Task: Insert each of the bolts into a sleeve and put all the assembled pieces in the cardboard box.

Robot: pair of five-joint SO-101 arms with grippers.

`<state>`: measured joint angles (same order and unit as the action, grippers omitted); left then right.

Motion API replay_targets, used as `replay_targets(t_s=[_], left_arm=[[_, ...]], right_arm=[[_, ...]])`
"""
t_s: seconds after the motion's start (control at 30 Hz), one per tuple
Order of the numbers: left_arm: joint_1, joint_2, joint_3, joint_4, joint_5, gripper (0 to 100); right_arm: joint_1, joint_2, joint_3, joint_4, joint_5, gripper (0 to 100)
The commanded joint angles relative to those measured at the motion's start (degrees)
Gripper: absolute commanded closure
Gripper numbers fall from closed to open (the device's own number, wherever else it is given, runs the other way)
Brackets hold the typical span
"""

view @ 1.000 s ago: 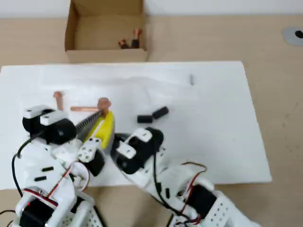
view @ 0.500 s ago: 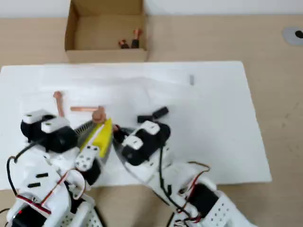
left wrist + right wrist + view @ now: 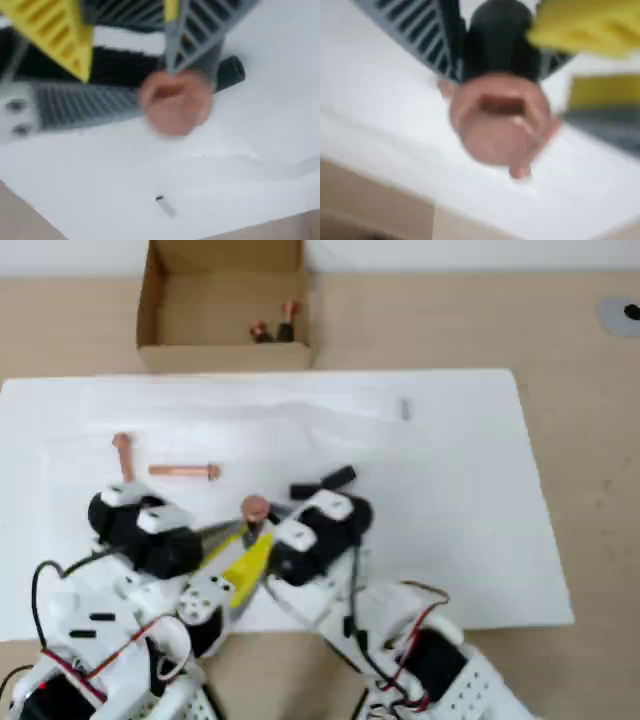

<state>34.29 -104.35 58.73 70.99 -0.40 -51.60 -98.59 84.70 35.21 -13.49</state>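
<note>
The right gripper pinches a bolt (image 3: 254,507) between its jaws, copper head upward, over the white sheet (image 3: 450,490). The left gripper sits just beside the bolt. Two black sleeves (image 3: 339,477) lie on the sheet just beyond it. Two loose bolts (image 3: 184,471) lie beyond the left arm. The box (image 3: 150,310) holds copper-and-black pieces (image 3: 274,330) in one corner

bolt (image 3: 254,507) between both arms | sleeves (image 3: 340,477) just beside
</note>
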Motion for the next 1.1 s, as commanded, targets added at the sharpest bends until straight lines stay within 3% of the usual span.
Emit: replay_targets(t_s=[0.0,0.13,0.23,0.33,0.47,0.7,1.07], left_arm=[[-7.2,0.1,-3.8,0.4,-3.2,88],[-14.1,0.3,-9.2,2.9,-3.9,87],[-15.0,2.6,-15.6,7.6,-3.9,87],[-17.7,8.0,-22.1,11.3,-4.0,88],[-27.3,15.6,-25.2,11.6,-8.5,88],[-40.3,22.0,-22.6,5.0,-17.0,88],[-47.4,22.3,-6.4,-8.5,-17.1,88]], right_arm=[[1.2,-0.7,-3.4,-1.0,-0.3,98.9],[3.6,0.2,-5.5,-1.6,1.1,98.9],[8.8,6.3,-10.2,-4.1,1.0,98.9],[13.0,18.6,-19.2,-8.0,0.9,98.9],[15.3,39.7,-37.2,-10.5,0.7,98.9],[20.4,71.7,-69.8,-10.7,0.6,98.9],[27.6,122.2,-117.2,-10.7,0.6,98.9]])
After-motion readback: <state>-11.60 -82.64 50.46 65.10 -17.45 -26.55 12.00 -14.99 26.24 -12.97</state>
